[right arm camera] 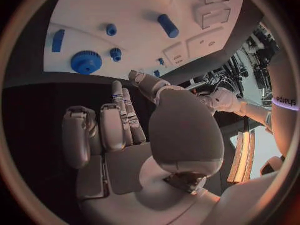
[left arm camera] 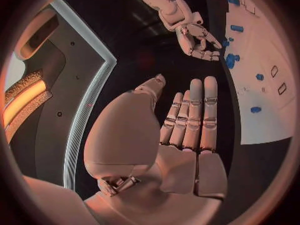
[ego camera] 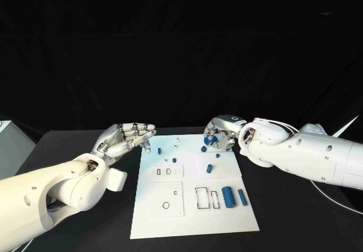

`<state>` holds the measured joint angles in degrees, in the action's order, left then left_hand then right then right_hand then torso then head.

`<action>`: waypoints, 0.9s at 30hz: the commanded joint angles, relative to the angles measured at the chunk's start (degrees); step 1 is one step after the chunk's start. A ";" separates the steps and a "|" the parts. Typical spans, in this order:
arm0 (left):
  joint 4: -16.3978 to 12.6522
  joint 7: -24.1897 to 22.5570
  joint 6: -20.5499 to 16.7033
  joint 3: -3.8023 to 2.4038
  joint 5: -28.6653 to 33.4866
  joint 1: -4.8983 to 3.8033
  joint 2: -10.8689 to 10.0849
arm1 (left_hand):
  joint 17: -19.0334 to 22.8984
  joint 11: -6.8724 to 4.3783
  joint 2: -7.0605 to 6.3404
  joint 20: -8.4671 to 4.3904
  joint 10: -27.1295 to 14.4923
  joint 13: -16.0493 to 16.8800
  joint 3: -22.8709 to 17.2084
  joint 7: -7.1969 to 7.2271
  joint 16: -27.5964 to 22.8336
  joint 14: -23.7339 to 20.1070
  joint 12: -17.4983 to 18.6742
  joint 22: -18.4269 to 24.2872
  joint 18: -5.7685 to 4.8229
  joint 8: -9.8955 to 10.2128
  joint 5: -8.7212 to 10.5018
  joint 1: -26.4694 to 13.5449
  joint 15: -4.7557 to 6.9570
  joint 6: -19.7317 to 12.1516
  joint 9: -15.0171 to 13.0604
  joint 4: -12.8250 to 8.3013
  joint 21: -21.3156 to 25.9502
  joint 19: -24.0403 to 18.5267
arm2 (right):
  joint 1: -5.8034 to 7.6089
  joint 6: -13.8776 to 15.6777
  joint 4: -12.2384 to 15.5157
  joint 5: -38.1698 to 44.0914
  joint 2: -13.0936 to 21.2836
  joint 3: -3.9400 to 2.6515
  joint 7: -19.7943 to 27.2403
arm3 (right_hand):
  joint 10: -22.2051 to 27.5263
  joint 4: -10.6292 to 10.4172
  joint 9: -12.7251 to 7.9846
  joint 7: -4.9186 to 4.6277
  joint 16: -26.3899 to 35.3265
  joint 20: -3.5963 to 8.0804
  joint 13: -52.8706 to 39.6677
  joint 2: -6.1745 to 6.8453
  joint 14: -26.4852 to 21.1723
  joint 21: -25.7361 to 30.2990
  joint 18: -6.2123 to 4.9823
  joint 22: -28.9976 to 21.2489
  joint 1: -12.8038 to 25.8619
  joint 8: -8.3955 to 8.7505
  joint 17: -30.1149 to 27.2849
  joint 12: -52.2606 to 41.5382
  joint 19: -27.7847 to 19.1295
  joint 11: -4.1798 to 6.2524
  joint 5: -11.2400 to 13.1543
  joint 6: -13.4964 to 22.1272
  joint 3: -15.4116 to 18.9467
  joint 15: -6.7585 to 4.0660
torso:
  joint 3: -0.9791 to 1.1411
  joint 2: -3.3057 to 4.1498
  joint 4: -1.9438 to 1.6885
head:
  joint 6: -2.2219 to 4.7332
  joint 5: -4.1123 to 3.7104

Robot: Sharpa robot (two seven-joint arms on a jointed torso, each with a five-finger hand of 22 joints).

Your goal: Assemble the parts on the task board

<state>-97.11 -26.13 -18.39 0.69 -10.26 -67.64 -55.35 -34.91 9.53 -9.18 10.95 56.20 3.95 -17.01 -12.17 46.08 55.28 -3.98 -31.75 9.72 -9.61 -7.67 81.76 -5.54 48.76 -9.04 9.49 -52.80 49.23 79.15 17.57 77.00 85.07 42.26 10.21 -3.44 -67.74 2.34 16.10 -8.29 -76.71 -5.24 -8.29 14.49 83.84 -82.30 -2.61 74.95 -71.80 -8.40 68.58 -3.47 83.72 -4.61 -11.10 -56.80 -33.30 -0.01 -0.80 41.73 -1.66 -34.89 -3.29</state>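
A: Task board [ego camera: 193, 220] mid-counter; blue gear [ego camera: 212, 140] near its far right corner, under right hand [ego camera: 222, 132], fingers curled, gripping nothing.

B: Left hand [ego camera: 127, 138] spread flat, empty, beside far left edge. Probably reaching stage; next, closing on gear.

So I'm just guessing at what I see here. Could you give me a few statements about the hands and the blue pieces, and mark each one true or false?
1. The silver left hand holds a blue piece. False: it holds nothing, fingers straight.
2. The silver right hand is over the far end of the white task board. True.
3. Two long blue cylinders lie side by side on the board's near right part. True.
4. The blue toothed gear lies on the black table, off the board. False: it sits on the board.
5. The left hand is beside the board's left edge. True.
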 commanded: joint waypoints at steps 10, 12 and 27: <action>-0.90 0.70 2.47 -0.25 -0.94 -0.42 -0.31 | 0.01 -0.07 -0.12 0.09 -0.87 -0.09 -0.10 0.12 0.76 -0.52 0.25 -0.53 0.72 0.15 0.20 -0.61 -0.02 -0.29 -0.08 -0.29 -1.13 -0.58 | -0.35 -0.85 -0.97 5.21 -1.56 0.01 -6.29 | 2.23 -0.34 0.87 0.04 -1.51 -0.30 -0.67 -0.17 2.89 1.32 -0.11 1.49 -0.61 -0.30 1.51 -0.35 1.77 -0.30 -0.56 0.23 -0.47 -0.03 | -0.14 1.06 -0.61 | -0.38 -0.07; -0.95 0.71 2.45 -0.26 -0.94 -0.48 -0.39 | 0.01 -0.07 -0.12 0.09 -0.87 -0.09 -0.10 0.12 0.76 -0.52 0.25 -0.53 0.72 0.15 0.20 -0.61 -0.02 -0.29 -0.08 -0.29 -1.13 -0.58 | -0.47 -1.12 -1.22 5.39 -1.78 0.03 -6.50 | 2.34 -0.44 1.06 0.10 -1.61 -0.32 -0.76 -0.27 2.87 1.27 -0.10 1.57 -0.55 -0.52 1.57 -0.42 1.78 -0.31 -0.64 -0.07 -0.47 -0.03 | -0.16 1.17 -0.66 | -0.33 -0.12; -1.19 0.84 2.26 -0.31 -0.81 -1.04 -0.93 | 0.06 -0.03 -0.09 0.12 -1.11 -0.11 -0.06 0.04 0.95 -0.50 0.27 -0.75 0.74 0.23 0.20 -0.72 -0.04 -0.40 -0.09 -0.26 -1.49 -0.69 | -1.65 -2.78 -2.09 6.69 -2.99 0.10 -6.98 | 2.53 -0.62 1.58 0.08 -1.70 -0.36 -0.99 -0.52 2.79 1.47 -0.18 1.27 -0.53 -1.01 1.43 -0.56 1.63 -0.35 -0.81 -0.72 -0.53 0.00 | -0.13 1.75 -0.66 | -0.42 -0.18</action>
<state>-98.08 -25.11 -17.08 0.43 -10.89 -68.51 -56.26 -34.90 9.52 -9.40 11.14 55.38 3.90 -17.01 -12.17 46.66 55.07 -3.99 -32.46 9.71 -9.61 -7.67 81.54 -5.75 48.76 -9.03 9.49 -54.09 49.03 77.53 16.14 74.95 90.26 39.39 10.30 -9.91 -65.60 1.87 17.60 -8.17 -78.15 -5.44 -9.20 14.18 83.83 -81.19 -2.61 74.93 -72.10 -9.11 69.96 -3.68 83.92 -5.13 -11.77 -56.98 -33.77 -0.01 -0.94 43.32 -2.22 -35.25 -3.42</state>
